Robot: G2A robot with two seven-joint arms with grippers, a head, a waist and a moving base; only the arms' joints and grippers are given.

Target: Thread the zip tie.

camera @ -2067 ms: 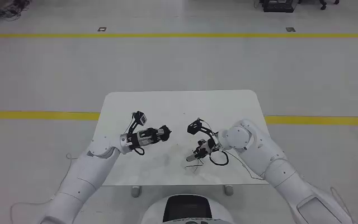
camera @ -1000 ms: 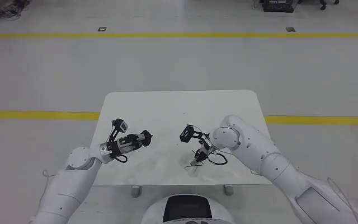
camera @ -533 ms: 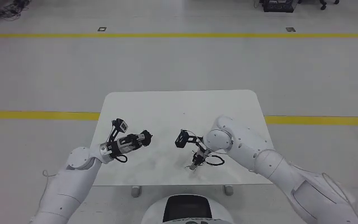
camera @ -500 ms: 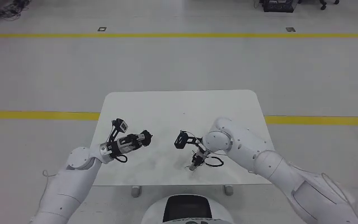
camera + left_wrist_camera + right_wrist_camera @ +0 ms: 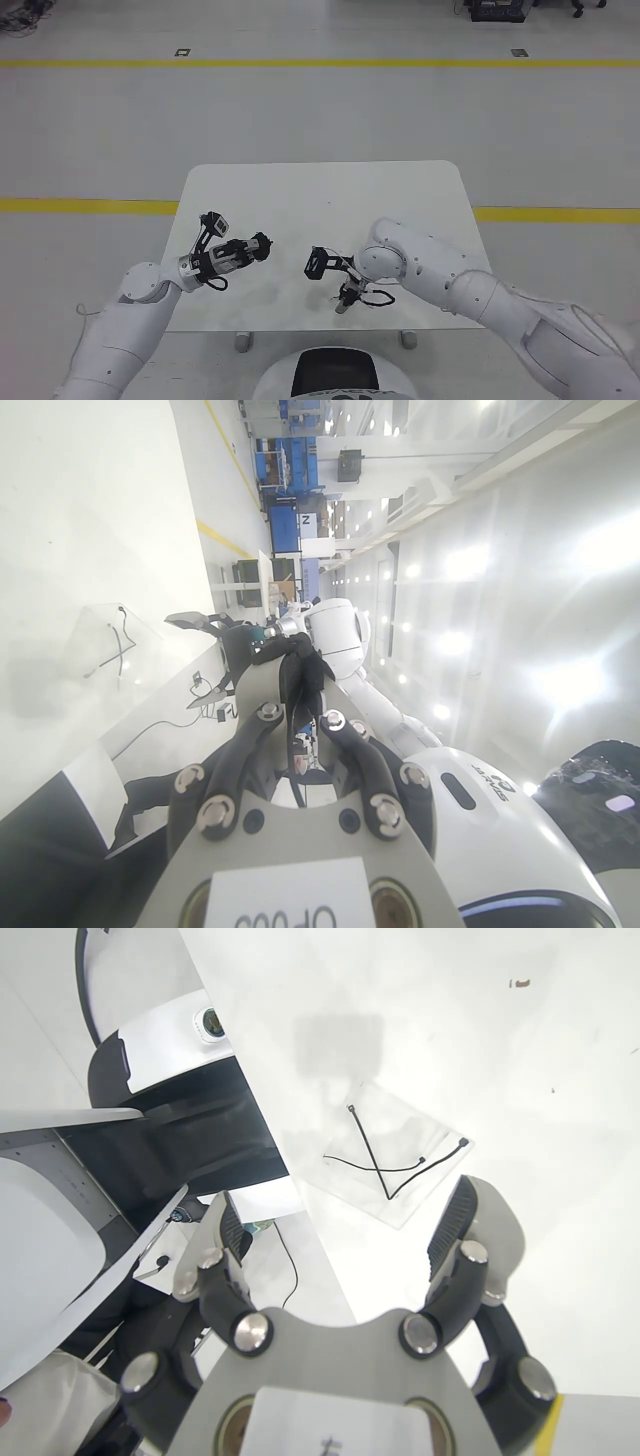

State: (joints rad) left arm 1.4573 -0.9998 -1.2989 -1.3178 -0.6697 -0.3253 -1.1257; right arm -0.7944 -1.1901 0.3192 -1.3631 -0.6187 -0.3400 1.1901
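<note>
Noted since two seconds ago: a swing of the right arm inward and toward the near edge, a pull-back of the left arm to its own side, then stillness there. Lying crossed over one another, flat, seemingly three in number: slim black plastic zip ties, on a clear square plastic sheet close to the front edge of the white counter. Poised just above them, fingers spread wide with nothing between: the right tool. Well apart on the other side, raised clear of the counter: the left tool, fingers pressed together on a crumpled black bundle, though what it is is hard to confirm. Likely trouble from here: pinching two ties at once because of the overlap; pushing a flat tie along the slick sheet instead of lifting it, with so little to get under; catching the sheet itself and dragging the whole lot toward the edge. Further on, missing the small head slot through slight misalignment between the two tools, or buckling a limp tail against the head.
</note>
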